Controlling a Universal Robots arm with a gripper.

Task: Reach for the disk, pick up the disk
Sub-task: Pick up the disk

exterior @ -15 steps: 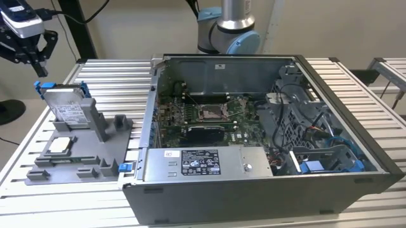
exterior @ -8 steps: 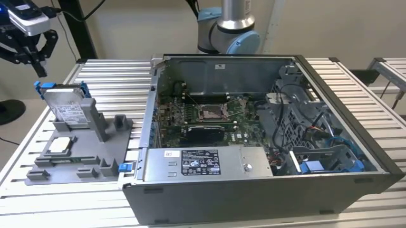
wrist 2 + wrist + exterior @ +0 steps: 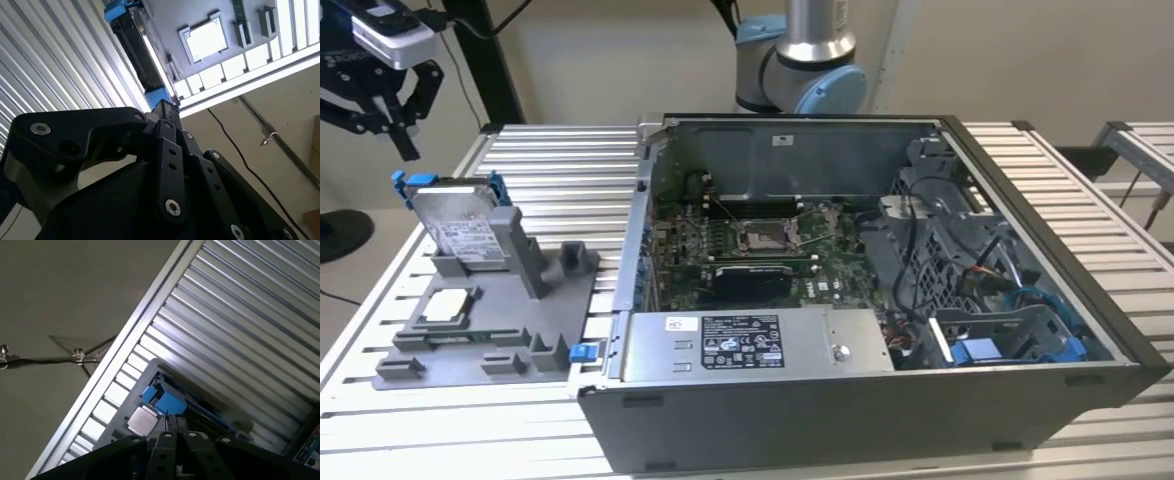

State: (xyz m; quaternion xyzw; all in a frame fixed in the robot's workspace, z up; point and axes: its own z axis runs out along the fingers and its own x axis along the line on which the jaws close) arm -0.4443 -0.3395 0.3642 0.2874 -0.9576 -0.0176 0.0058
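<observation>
end effector (image 3: 406, 140): closed, empty, hovering above disk (image 3: 460, 225), not touching | disk: standing on edge in grey holder (image 3: 520, 330) near bench (image 3: 560, 150) edge at exterior view's left, below end effector, offset toward exterior view's right | chip (image 3: 447, 305) on holder; open PC case (image 3: 854, 420) well apart | descent looks unobstructed

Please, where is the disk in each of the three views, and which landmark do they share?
Exterior view: the disk stands upright in the grey holder, at the exterior view's left.
Second wrist view: the disk is edge-on, with blue bracket ends.
First wrist view: the disk shows a blue end near the square chip.
Shared landmark: the square chip in the holder.
</observation>
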